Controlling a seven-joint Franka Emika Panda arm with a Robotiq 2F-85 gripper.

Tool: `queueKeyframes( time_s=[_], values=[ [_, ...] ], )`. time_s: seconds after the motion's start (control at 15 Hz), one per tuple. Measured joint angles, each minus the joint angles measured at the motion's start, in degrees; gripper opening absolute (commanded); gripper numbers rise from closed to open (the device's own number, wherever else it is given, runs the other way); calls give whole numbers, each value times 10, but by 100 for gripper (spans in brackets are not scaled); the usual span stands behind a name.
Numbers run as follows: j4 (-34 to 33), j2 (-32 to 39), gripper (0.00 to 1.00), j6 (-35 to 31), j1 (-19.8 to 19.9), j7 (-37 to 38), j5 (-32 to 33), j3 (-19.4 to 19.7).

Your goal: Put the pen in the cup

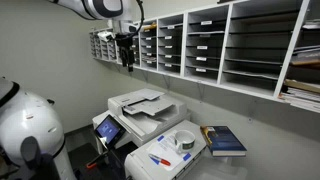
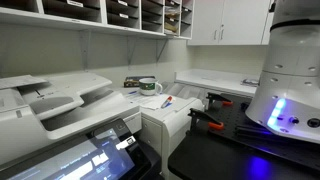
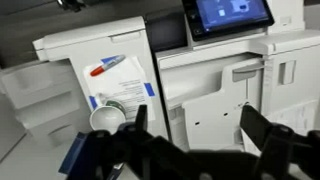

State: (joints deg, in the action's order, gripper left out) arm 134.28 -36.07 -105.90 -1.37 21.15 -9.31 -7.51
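The pen (image 1: pixel 160 156), red and blue, lies on a sheet of paper on top of a low white cabinet (image 1: pixel 150 170). It also shows in the wrist view (image 3: pixel 107 67) and in an exterior view (image 2: pixel 167 101). The cup (image 1: pixel 185 140), short, round and whitish, stands just beyond the pen on the same top. It also shows in an exterior view (image 2: pixel 150 87) and the wrist view (image 3: pixel 107 119). My gripper (image 1: pixel 125 55) hangs high above the printer, well away from both. In the wrist view the gripper (image 3: pixel 200 135) is open and empty.
A large white printer (image 1: pixel 140 105) with a touchscreen (image 1: pixel 106 127) stands beside the cabinet. A blue book (image 1: pixel 225 140) lies next to the cup. Mail-slot shelves (image 1: pixel 200 40) line the wall. Red-handled tools (image 2: pixel 205 120) lie on a dark surface near the robot base (image 2: pixel 290 80).
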Motion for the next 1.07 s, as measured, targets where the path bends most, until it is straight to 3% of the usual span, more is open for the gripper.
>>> queueKeyframes(
  time_s=[0.27,0.47,0.73,1.07],
  values=[
    [0,0,100,-4,3,9,2,-2],
    [23,9,100,-52,30,82,11,-21],
    [99,54,100,-183,75,170,25,-38],
    [179,165,100,-366,151,286,86,-36]
  ],
)
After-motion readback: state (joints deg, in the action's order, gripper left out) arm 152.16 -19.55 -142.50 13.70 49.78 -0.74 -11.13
